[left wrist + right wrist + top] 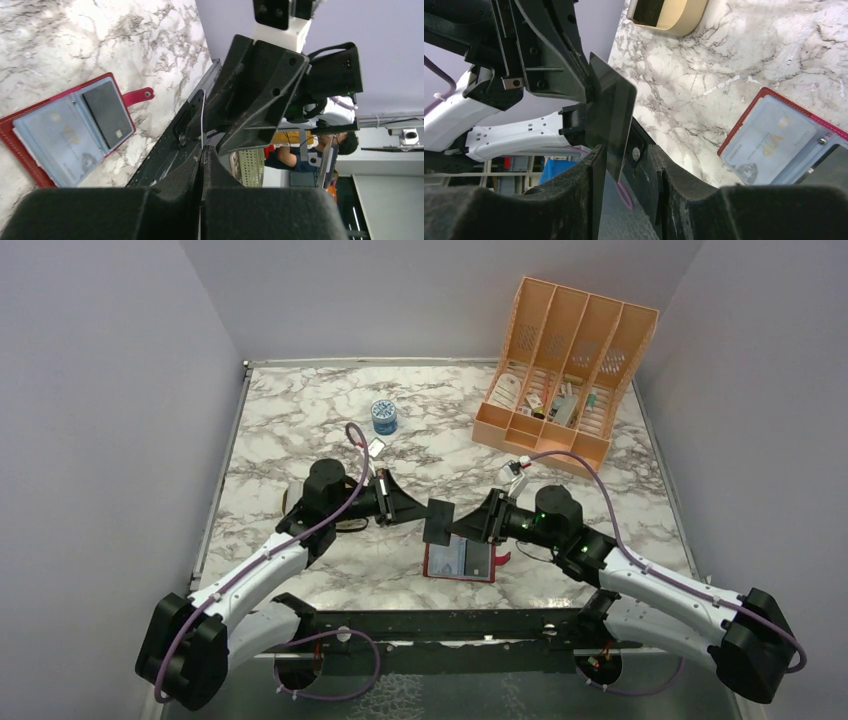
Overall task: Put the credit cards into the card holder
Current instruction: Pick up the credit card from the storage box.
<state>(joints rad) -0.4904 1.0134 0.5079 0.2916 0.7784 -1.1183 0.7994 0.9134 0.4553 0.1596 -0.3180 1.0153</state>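
**Card changes hands over the table.** Above the near middle of my white-and-grey marble table (300, 410), a thin, glossy black plastic credit card (611, 115) stands on edge between my two arms. The left gripper (201, 160) is clenched on the card's left edge. From that wrist the card is only a pale line pinched between the black fingers. The right gripper (626, 152) straddles the opposite edge with its jaws parted. The card lies close along one finger with a clear gap to the other, so I read that side as released.

Just nearer than the held card, the dark red folding card holder (458, 562) lies spread flat on the table. It has a pale-stitched red border, a snap tab on its right side and pale blue see-through pockets facing up. A second black card (107, 115) sits in the pocket nearest the tab. The neighbouring pocket shows faint "VIP" lettering.

My count is two black cards and one holder. Also here are one peach slotted plastic organizer (565, 350) at the far right, one small blue-lidded jar (384, 417) left of it, and one shallow tan tray (669, 15) on the left, only partly in view.
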